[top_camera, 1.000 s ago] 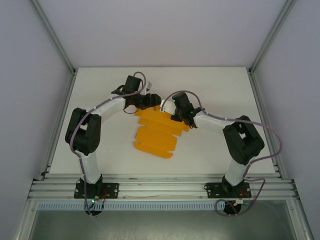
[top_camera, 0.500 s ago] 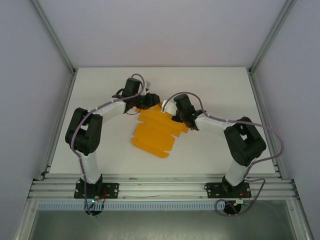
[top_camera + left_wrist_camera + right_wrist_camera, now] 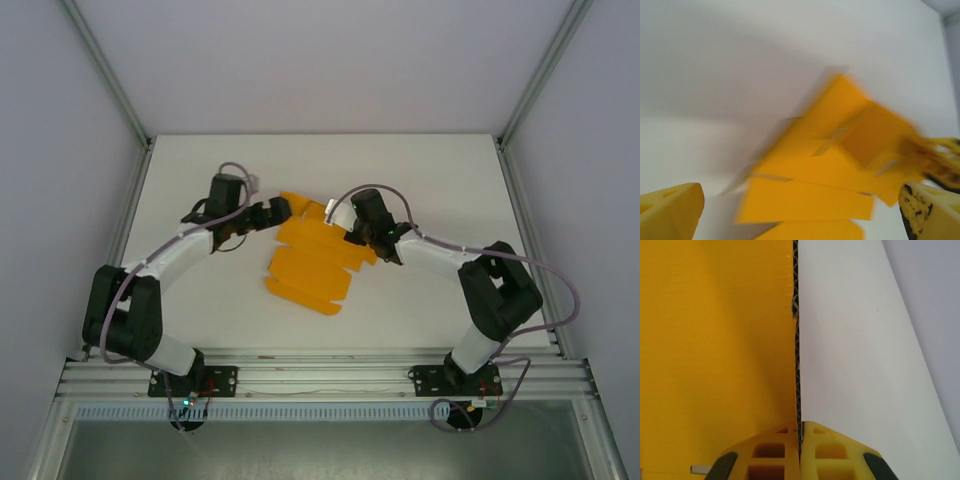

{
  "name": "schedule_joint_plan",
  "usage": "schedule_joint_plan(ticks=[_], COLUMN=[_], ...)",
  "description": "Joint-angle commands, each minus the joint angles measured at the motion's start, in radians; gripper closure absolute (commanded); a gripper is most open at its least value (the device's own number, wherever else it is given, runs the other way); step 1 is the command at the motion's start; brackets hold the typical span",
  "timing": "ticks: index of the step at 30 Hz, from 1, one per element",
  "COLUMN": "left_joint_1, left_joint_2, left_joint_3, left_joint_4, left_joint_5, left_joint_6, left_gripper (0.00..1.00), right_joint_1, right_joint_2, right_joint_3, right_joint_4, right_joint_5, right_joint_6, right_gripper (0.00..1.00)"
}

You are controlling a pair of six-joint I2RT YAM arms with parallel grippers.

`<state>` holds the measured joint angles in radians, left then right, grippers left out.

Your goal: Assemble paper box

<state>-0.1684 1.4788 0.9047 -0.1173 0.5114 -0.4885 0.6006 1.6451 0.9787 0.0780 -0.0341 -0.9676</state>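
Orange paper box (image 3: pixel 310 265), one, pinched by right tool (image 3: pixel 800 432); left tool (image 3: pixel 280 211) spread

One paper box (image 3: pixel 310 265) is lying on one table (image 3: pixel 420 170), with the left end effector (image 3: pixel 283 210) and right end effector (image 3: pixel 345 229) making two.

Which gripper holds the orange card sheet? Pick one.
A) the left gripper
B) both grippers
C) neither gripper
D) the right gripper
D: the right gripper is pinched shut on the edge of the orange card sheet, while the left gripper stands wide open beside it.
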Motion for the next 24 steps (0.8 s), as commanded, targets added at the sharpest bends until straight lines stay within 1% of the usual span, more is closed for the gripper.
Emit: schedule_joint_plan(ticks=[1, 3, 5, 7, 8, 10, 11, 13, 15, 17, 20, 24], left_joint_1=[0.087, 0.100, 0.100, 0.099, 0.099, 0.099, 0.099, 0.099, 0.099, 0.098, 0.089, 0.061], left_joint_2=[-0.017, -0.022, -0.009, 0.017, 0.034, 0.074, 0.089, 0.117, 0.133, 0.144, 0.157, 0.167], left_joint_3=[-0.149, -0.207, -0.231, -0.247, -0.248, -0.234, -0.224, -0.206, -0.194, -0.196, -0.202, -0.188], left_joint_4=[0.073, 0.190, 0.291, 0.398, 0.431, 0.438, 0.423, 0.391, 0.371, 0.396, 0.450, 0.464], left_joint_5=[0.024, 0.120, 0.196, 0.248, 0.245, 0.220, 0.185, 0.153, 0.139, 0.164, 0.244, 0.341], left_joint_6=[0.001, 0.008, -0.002, -0.041, -0.058, -0.057, -0.058, -0.044, -0.032, -0.034, -0.030, 0.006], left_gripper=[0.01, 0.07, 0.15, 0.29, 0.31, 0.45, 0.47, 0.55, 0.56, 0.56, 0.56, 0.57], right_joint_1=[-0.019, -0.025, -0.027, -0.027, -0.026, -0.026, -0.028, -0.028, -0.030, -0.030, -0.031, -0.031], right_joint_2=[-0.042, -0.042, -0.041, -0.042, -0.040, -0.043, -0.045, -0.047, -0.048, -0.048, -0.045, -0.043], right_joint_3=[-0.006, 0.001, 0.007, 0.013, 0.015, 0.016, 0.016, 0.017, 0.023, 0.029, 0.038, 0.040], right_joint_4=[-0.031, -0.057, -0.073, -0.078, -0.078, -0.075, -0.072, -0.064, -0.064, -0.071, -0.078, -0.074], right_joint_5=[-0.036, -0.058, -0.074, -0.086, -0.093, -0.108, -0.112, -0.113, -0.116, -0.125, -0.136, -0.125], right_joint_6=[0.052, 0.064, 0.075, 0.091, 0.098, 0.113, 0.117, 0.124, 0.127, 0.132, 0.140, 0.149], right_gripper=[1.00, 1.00, 1.00, 1.00, 1.00, 1.00, 1.00, 1.00, 1.00, 1.00, 1.00, 1.00])
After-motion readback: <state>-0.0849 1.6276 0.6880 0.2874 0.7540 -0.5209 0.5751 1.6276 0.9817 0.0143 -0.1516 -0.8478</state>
